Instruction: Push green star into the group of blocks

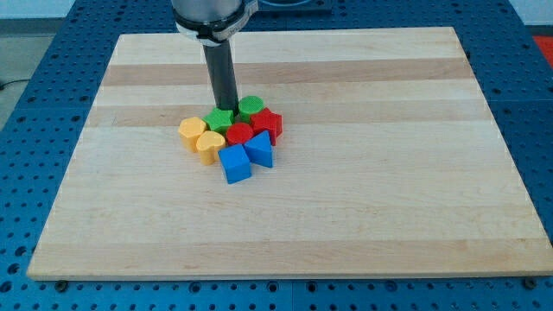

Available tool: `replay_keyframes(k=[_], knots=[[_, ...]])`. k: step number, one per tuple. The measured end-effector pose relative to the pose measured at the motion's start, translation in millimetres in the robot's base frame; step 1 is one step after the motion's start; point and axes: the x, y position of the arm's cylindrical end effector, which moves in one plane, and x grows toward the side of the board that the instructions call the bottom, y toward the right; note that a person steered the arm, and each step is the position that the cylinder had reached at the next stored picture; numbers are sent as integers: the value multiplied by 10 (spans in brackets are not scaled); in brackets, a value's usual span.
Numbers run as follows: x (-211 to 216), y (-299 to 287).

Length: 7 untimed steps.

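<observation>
Near edge of the wooden surface (285, 242): bare boards, nothing lying there. First things met going inward are two blue blocks, a blue cube (235, 163) nearest the view's bottom and a blue wedge-like block (260, 149) touching it on the view's right. Just behind and to the view's left sit a yellow heart (209, 145) and a yellow hexagon-like block (192, 131), pressed together. Centre of the cluster: a red block, rounded, shape not certain (239, 133), with a red star-like block (267, 123) at the view's right flank. Back row: green star (220, 119), touching the red rounded block and the yellow pieces, and a green cylinder (251, 107) just to its right. All eight pieces lie packed with no gaps to speak of, so the green star reads as already within the group; judged from this, the task is at or very near its end. Farthest back: the dark rod comes down from the view's top, and my tip (225, 109) stands at the far side of the green star, touching or just behind it, wedged between star and green cylinder. That placement makes sense, as a push from behind drives the star toward the view's bottom, into the pack. End effector: a plain rod, no jaws, nothing to open or close, holding nothing; contact is by pushing only. Risk, as I judge it: further travel would shove the red and yellow blocks apart instead of tightening them.
</observation>
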Motion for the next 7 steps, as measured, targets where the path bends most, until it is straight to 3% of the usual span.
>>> replay_keyframes(k=[2,5,7], knots=[[-4,-245],[426,-241],[463,-242]])
